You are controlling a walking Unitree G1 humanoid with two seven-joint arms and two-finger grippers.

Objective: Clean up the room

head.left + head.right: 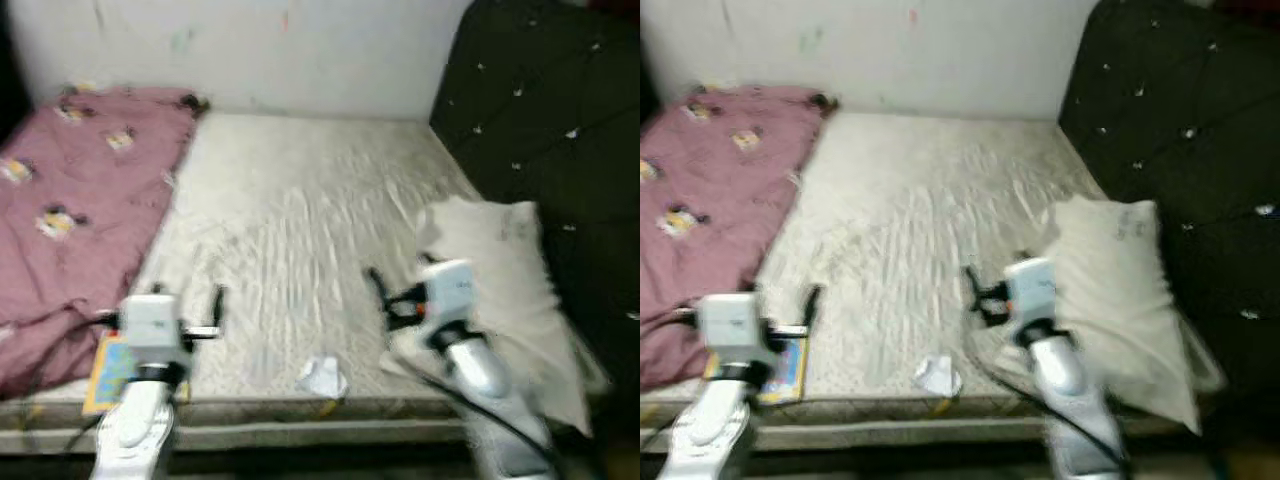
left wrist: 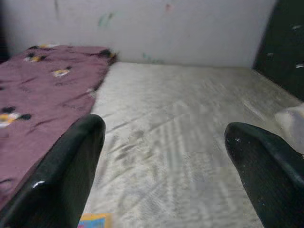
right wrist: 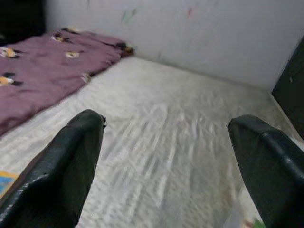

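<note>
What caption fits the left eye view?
Two open end effectors hover over a bare white mattress holding a pink patterned blanket, cream pillow and crumpled paper.

Mattress (image 1: 300, 220); blanket (image 1: 80, 220), pillow (image 1: 500, 280), book (image 1: 112, 372), crumpled paper (image 1: 322, 378).

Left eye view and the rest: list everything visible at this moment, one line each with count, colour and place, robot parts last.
mattress: one, off-white with a wrinkled cover, fills the middle, against the wall
blanket: one, mauve with small cartoon prints, bunched on the mattress's left side
pillow: one, cream, on the right side of the mattress beside the headboard
headboard: one, black and tufted, along the right
crumpled paper: one, white, near the mattress's front edge
book: one, yellow and blue, flat at the front left corner
wall: white, marked, behind the mattress
left end effector: black fingers, open, over the front left of the mattress
right end effector: black fingers, open, over the mattress beside the pillow
</note>
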